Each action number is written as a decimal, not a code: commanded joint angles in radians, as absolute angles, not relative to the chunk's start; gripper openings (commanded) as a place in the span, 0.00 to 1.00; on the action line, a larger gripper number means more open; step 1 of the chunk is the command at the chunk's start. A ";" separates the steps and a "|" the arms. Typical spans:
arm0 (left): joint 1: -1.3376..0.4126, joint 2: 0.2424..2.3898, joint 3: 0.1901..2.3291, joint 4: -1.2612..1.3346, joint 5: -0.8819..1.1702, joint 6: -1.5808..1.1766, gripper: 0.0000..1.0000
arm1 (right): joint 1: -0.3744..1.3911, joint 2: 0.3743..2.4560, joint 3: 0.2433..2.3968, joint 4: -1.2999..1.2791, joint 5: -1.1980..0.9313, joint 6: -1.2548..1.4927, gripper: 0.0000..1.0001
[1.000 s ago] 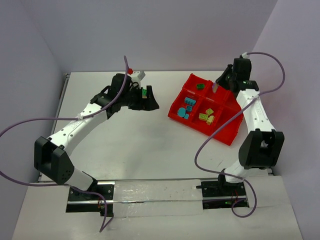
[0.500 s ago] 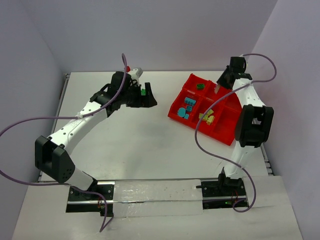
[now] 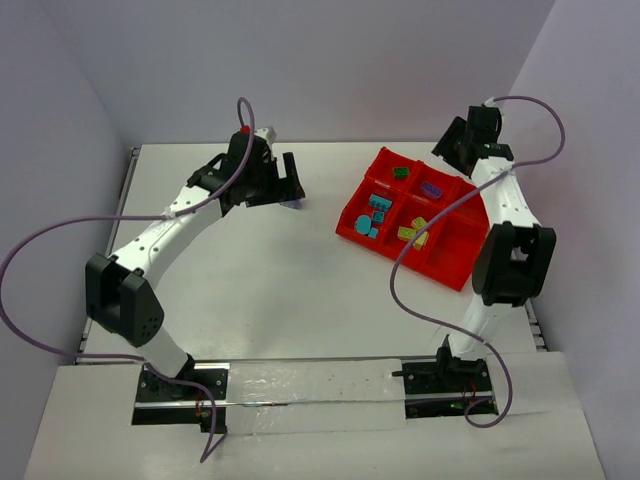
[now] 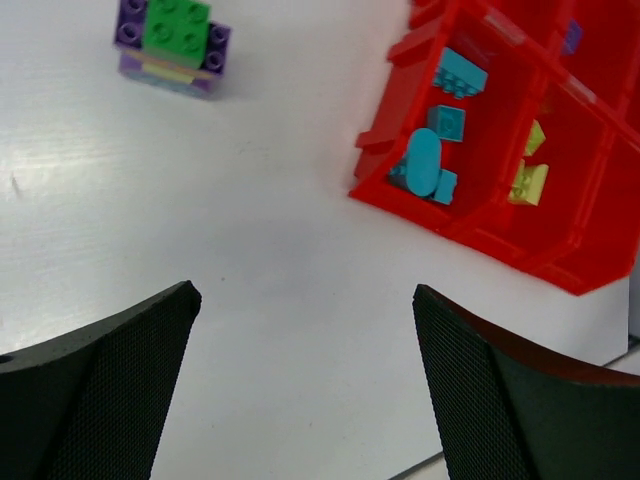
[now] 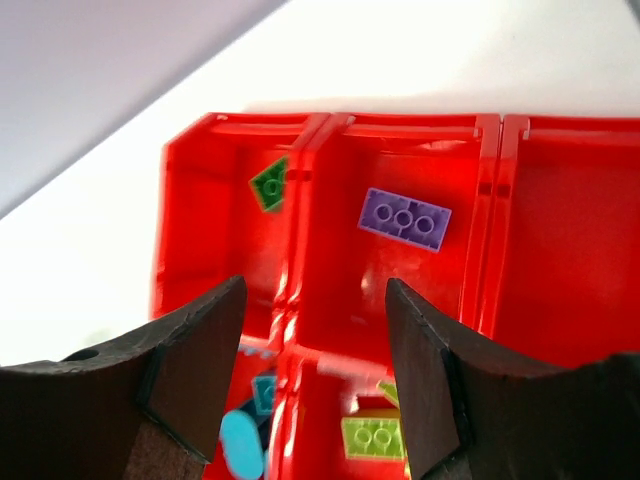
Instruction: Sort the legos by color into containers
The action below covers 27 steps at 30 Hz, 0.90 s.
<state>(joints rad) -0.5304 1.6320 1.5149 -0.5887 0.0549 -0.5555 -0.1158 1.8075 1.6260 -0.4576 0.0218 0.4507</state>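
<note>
The red tray [image 3: 455,272] sits on the right of the table. A purple brick [image 5: 404,218] lies flat in its middle back compartment. A green brick [image 5: 268,185] is in the back left compartment, teal bricks [image 4: 440,130] in the one in front of it, and yellow-green bricks [image 5: 372,437] beside those. My right gripper [image 5: 315,290] hangs open and empty above the tray. A purple, green and yellow-green clump [image 4: 172,45] stands on the table left of the tray. My left gripper [image 4: 305,295] is open above bare table, short of the clump.
Walls close in the table at the back and on both sides. Purple cables loop from both arms. The tray's right-hand compartments [image 3: 468,225] hold nothing that I can see.
My right gripper has opened and the purple brick it held now lies in the tray. My left arm has swung back towards the far edge, towards the clump.
</note>
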 commanded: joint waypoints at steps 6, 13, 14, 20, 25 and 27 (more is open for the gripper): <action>-0.508 1.948 1.919 -0.902 -0.140 -0.837 0.91 | -0.049 1.521 1.450 -0.404 -0.023 0.435 0.66; -0.502 2.100 2.126 -0.920 -0.261 -0.919 0.87 | -0.035 1.447 1.407 -0.428 -0.055 0.425 0.66; -0.504 2.122 2.150 -0.912 -0.269 -0.878 0.86 | -0.035 1.440 1.407 -0.429 -0.056 0.423 0.66; -0.519 2.195 2.204 -0.876 -0.334 -0.532 0.85 | -0.035 1.402 1.400 -0.451 -0.069 0.414 0.66; -0.529 2.122 2.071 -0.765 -0.319 -0.317 0.86 | -0.034 1.402 1.394 -0.447 -0.085 0.426 0.66; -0.526 2.117 2.062 -0.745 -0.296 -0.273 0.84 | -0.034 1.410 1.397 -0.445 -0.096 0.432 0.66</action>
